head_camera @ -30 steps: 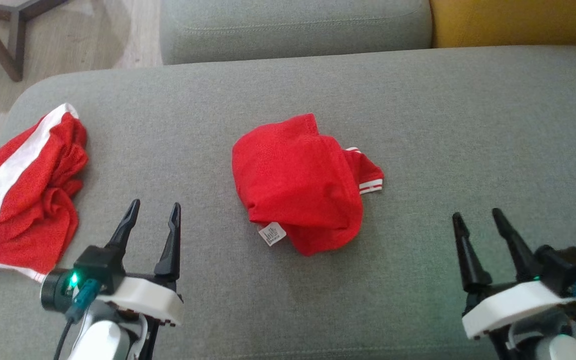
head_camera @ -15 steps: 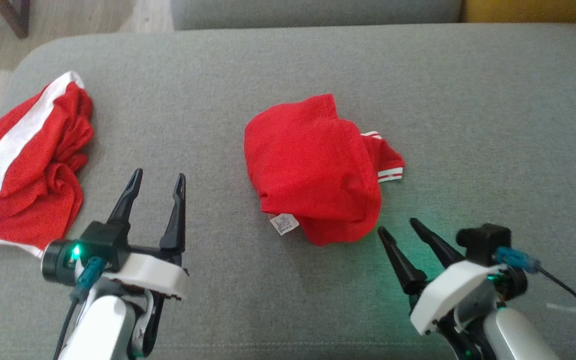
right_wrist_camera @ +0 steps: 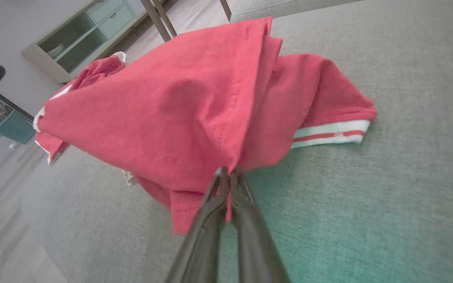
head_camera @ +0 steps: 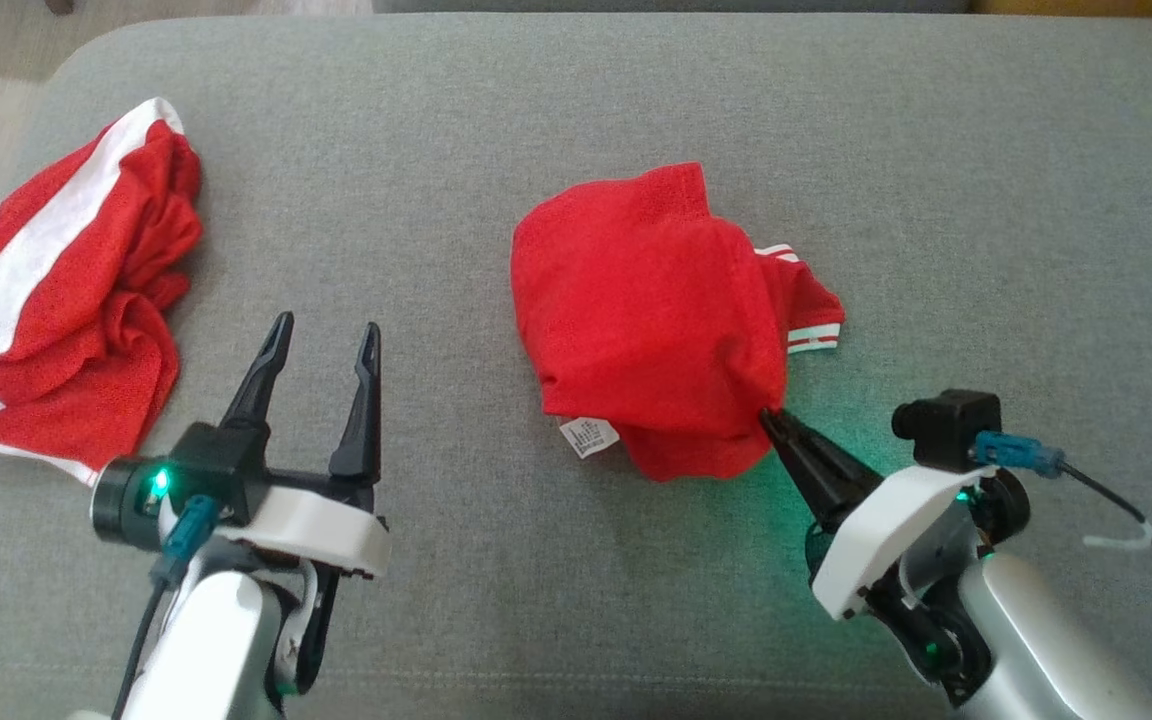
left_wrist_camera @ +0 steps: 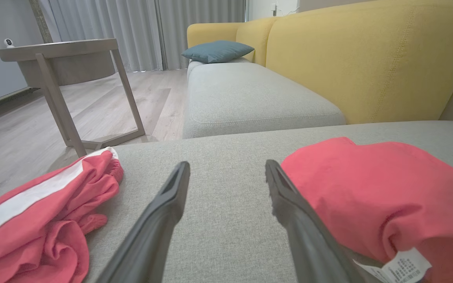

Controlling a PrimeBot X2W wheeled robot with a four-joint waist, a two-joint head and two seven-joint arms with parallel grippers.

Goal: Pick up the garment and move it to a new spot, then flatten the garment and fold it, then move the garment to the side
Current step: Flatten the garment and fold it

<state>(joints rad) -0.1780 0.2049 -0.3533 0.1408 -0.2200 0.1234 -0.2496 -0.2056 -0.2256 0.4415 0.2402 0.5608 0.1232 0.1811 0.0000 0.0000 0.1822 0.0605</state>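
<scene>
Garment [head_camera: 646, 320] bunched, red (white-striped cuff [head_camera: 816, 338]) — right claw [head_camera: 769, 416] pinching its near edge, left claw [head_camera: 326, 326] spread wide

Head cam sits high, facing forward and steeply down onto the grey cushion [head_camera: 576, 100]. It's mid range, with the left gripper [head_camera: 327, 323] lower left and the right gripper [head_camera: 769, 418] lower right. Left wrist cam is low, just over the cushion, looking near level along its own fingers toward the yellow sofa back [left_wrist_camera: 368, 59] and side table [left_wrist_camera: 57, 51], so a wide, deep view. Right wrist cam is closest, right up on the red garment [right_wrist_camera: 163, 110], and rolled, so the cushion runs slanted. All three share that garment and the cushion. The striped garment [head_camera: 56, 290] also sits at left in the left wrist view and peeks from behind in the right wrist view.
</scene>
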